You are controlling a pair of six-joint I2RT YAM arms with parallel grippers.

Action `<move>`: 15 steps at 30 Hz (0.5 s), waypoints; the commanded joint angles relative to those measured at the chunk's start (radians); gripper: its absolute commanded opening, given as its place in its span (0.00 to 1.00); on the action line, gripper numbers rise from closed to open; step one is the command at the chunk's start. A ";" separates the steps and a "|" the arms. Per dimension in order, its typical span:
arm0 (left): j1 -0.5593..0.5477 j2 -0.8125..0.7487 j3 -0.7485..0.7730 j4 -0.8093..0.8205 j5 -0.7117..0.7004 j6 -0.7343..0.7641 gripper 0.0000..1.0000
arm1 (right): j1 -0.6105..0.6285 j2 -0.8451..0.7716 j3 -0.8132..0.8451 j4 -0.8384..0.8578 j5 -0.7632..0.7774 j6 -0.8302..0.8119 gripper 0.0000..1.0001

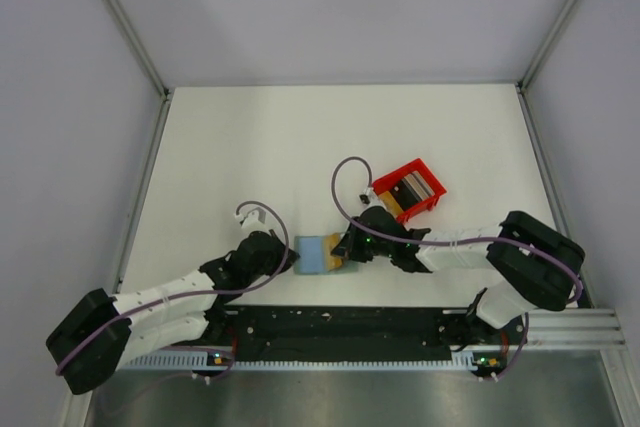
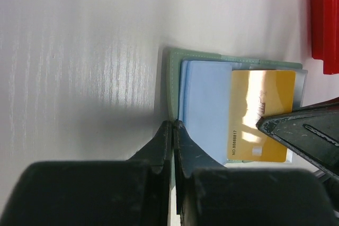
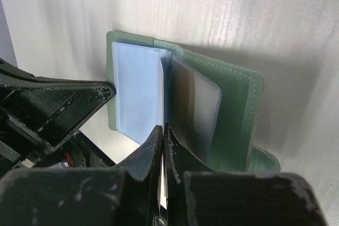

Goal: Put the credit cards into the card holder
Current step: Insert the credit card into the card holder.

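Pinching w/ R gripper (image 3: 162,128) shut on the tan card (image 2: 262,109), I'm holding it tilted, edge down, at the open card holder (image 2: 204,104) near middle of table's front edge. L gripper (image 2: 174,126) is sitting closed at holder's left edge; can't tell if it's gripping it. Other cards (image 1: 420,187) are lying in red bin (image 1: 400,169) just beyond.

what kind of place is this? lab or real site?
Likely a lab robot cell: bare white table boxed in by plain grey panels on aluminium framing, holding a red bin and card holder.
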 commanded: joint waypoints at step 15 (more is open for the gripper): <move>-0.003 0.009 -0.019 0.028 0.032 -0.017 0.00 | -0.004 0.065 -0.116 0.228 0.031 0.170 0.00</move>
